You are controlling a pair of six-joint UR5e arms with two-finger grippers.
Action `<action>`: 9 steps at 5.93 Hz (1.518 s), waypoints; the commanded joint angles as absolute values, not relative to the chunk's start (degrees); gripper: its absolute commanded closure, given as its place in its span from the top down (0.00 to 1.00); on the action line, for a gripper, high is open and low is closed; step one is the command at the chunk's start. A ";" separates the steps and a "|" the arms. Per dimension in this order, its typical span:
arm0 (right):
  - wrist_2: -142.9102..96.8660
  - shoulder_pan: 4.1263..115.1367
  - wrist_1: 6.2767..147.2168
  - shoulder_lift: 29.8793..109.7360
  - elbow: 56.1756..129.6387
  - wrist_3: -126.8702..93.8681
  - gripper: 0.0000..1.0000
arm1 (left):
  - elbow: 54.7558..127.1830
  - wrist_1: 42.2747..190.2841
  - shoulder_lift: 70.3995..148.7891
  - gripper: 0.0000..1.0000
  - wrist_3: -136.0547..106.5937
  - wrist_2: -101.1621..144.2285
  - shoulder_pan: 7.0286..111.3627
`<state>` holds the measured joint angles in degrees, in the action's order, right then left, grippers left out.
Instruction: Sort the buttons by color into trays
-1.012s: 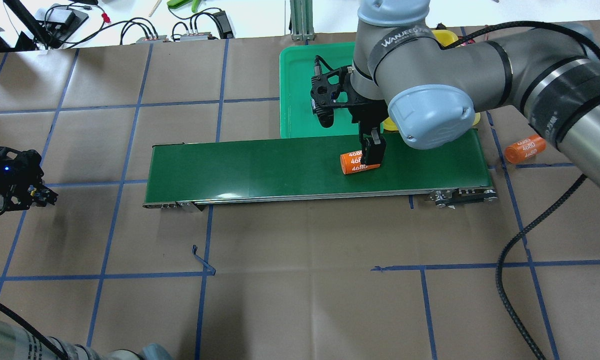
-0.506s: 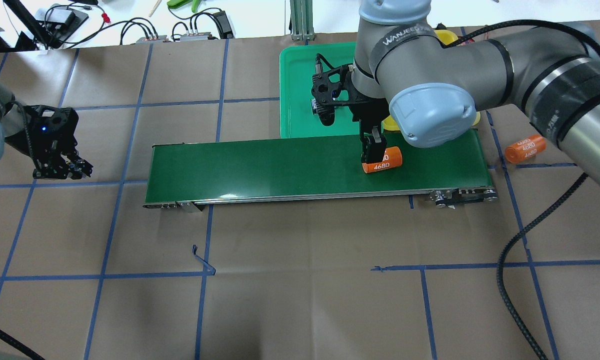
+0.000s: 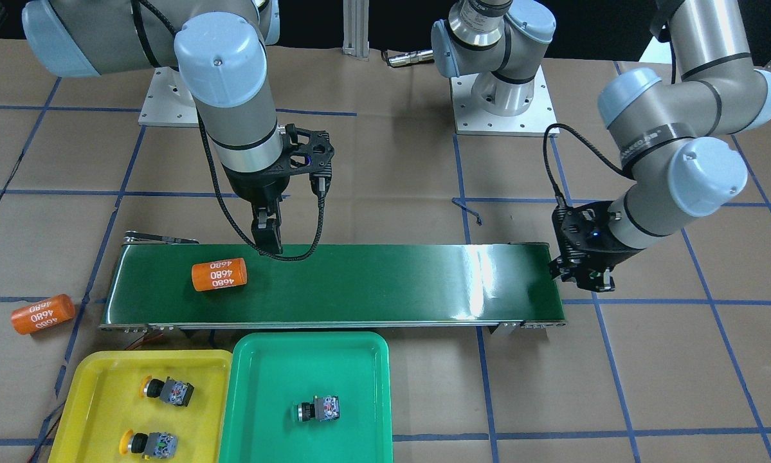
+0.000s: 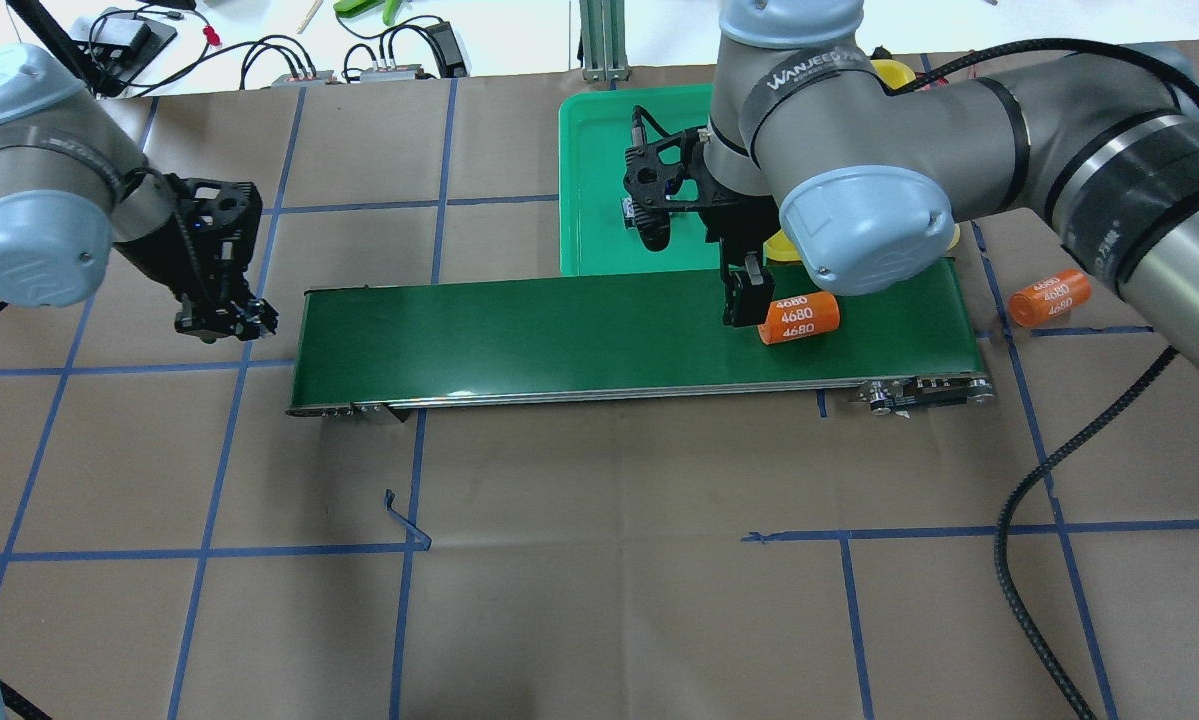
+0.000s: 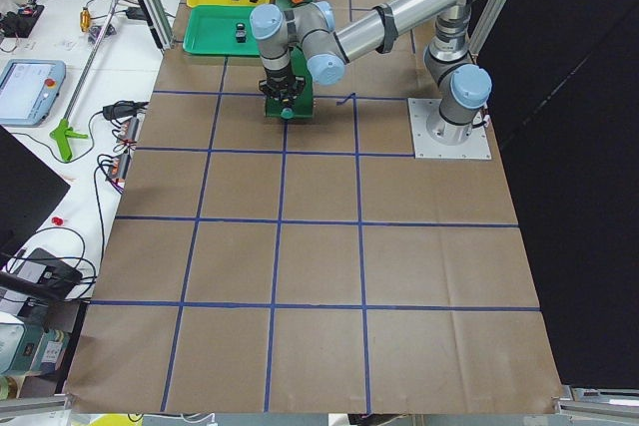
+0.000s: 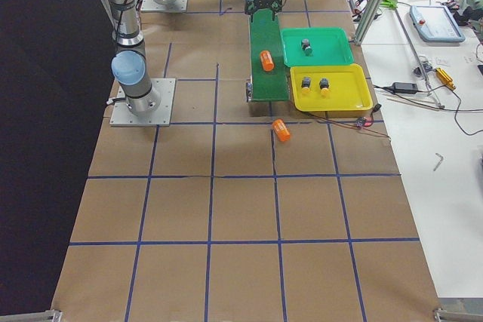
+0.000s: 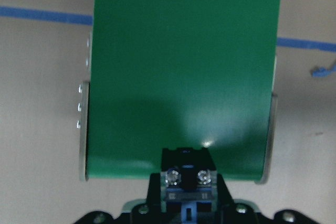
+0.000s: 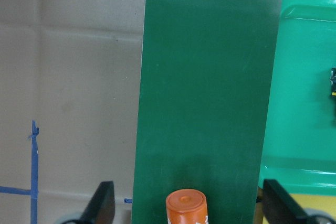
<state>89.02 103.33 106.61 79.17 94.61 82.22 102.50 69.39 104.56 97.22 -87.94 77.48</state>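
**Brown paper, blue grid, a cluttered bench**

The tabletop [image 4: 599,620] is covered in brown paper, crossed by blue tape lines [image 4: 289,548] into big squares. Along one long edge runs a white bench [image 6: 453,209] strewn with cables [image 4: 279,55], a handheld control screen [image 5: 25,87] and aluminium posts [image 4: 599,40]. Past the opposite edge stands a black backdrop [image 5: 579,147].

conveyor belt [image 3: 372,283]: smooth, semi-glossy; metal side rail
green tray [image 3: 256,386]: glossy plastic
yellow tray [image 3: 96,399]: glossy plastic
table cover [image 3: 616,386]: matt brown paper
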 commanded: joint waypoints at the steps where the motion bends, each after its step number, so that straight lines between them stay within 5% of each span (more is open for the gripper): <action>1: 88.86 103.27 106.87 79.10 94.66 82.18 1.00 | 103.01 65.15 107.12 0.03 93.08 -87.80 82.51; 2: 88.77 103.27 107.31 79.01 94.57 80.96 1.00 | 103.27 65.21 108.27 0.43 92.99 -87.89 83.66; 3: 88.77 103.10 107.31 79.01 94.57 80.69 1.00 | 103.71 66.08 106.28 0.98 90.55 -87.98 84.63; 9: 85.43 103.27 110.39 79.10 97.11 78.49 1.00 | 96.36 84.16 92.64 0.99 28.93 -88.85 87.71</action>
<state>85.47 103.27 109.62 79.04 96.54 78.57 98.76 81.07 93.76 39.44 -88.34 87.19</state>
